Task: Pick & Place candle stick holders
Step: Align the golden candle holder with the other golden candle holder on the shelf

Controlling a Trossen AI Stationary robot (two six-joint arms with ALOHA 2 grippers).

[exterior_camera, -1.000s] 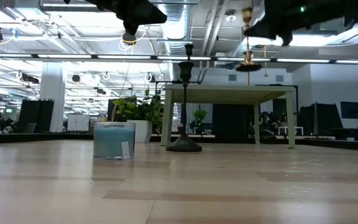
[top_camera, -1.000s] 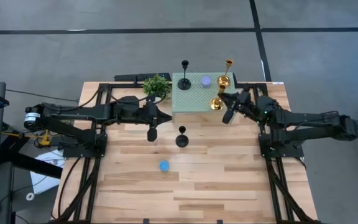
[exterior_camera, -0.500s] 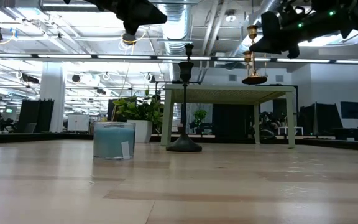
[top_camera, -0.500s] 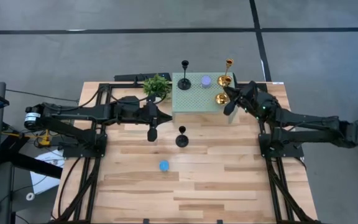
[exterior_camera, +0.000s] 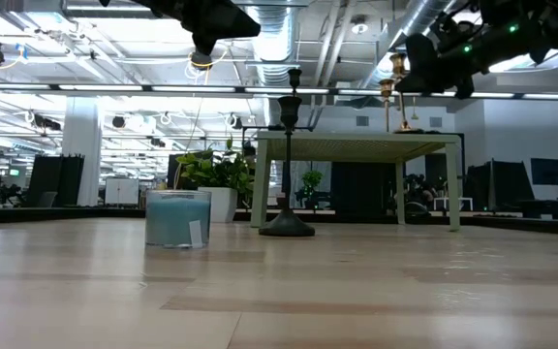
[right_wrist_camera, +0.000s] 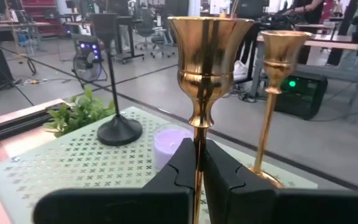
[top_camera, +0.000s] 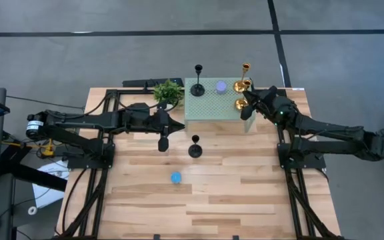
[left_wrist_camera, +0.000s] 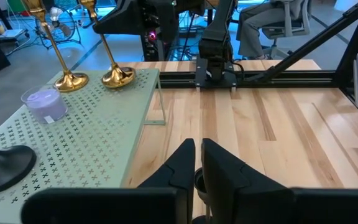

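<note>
Gold holder, clamped by its stem in the right gripper, has come down from mid-air onto the green stand, beside the second gold holder: placement near complete. It sits near the stand's right edge; retreat rightward is open. Left gripper waits nearly closed, empty.

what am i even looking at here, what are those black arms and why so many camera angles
It is a two-armed robot at a wooden table. One camera looks down from above, one sits at table height, and one rides on each wrist. The right gripper is shut on a gold candle holder, over a green perforated stand. On that stand are another gold holder, a purple one and a black one. On the table stand a black holder and a blue one. The left gripper hangs empty, nearly closed.
</note>
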